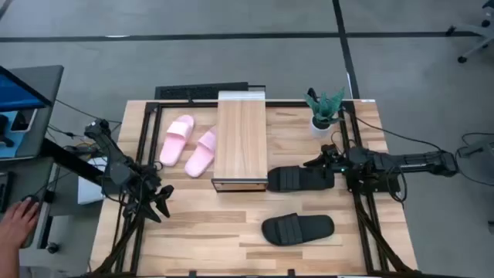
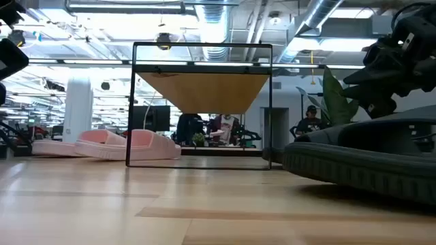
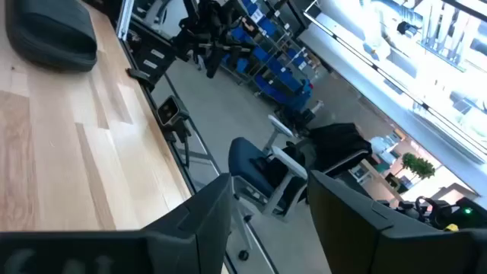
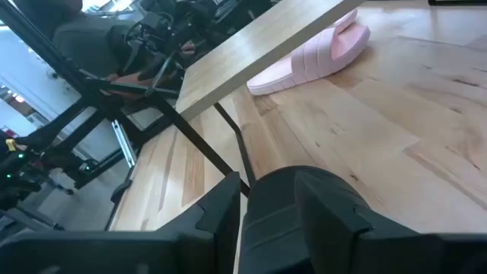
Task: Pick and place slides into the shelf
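Note:
The shelf [image 1: 241, 139] stands mid-table: a light wood top on a dark frame. Two pale pink slides [image 1: 187, 146] lie flat on the table at its left side. One black slide [image 1: 297, 228] lies on the table nearer the front edge. The other black slide [image 1: 297, 178] lies lengthwise at the shelf's right side, with my right gripper [image 1: 328, 165] part open above its right end. My left gripper [image 1: 160, 201] hovers open over the table's left front area and touches nothing. My right gripper hovers above the black slide at the end nearest the table's right edge [image 4: 293, 202]. The fingers come nearly level from the table's right, along the slide's length. The slide's other end points at the shelf. The slide lies flat on the table.
A potted plant [image 1: 324, 110] stands at the far right, close to the right arm. A person's hand [image 1: 19, 220] shows beyond the table's left edge. Bare wood lies between the shelf and the front edge.

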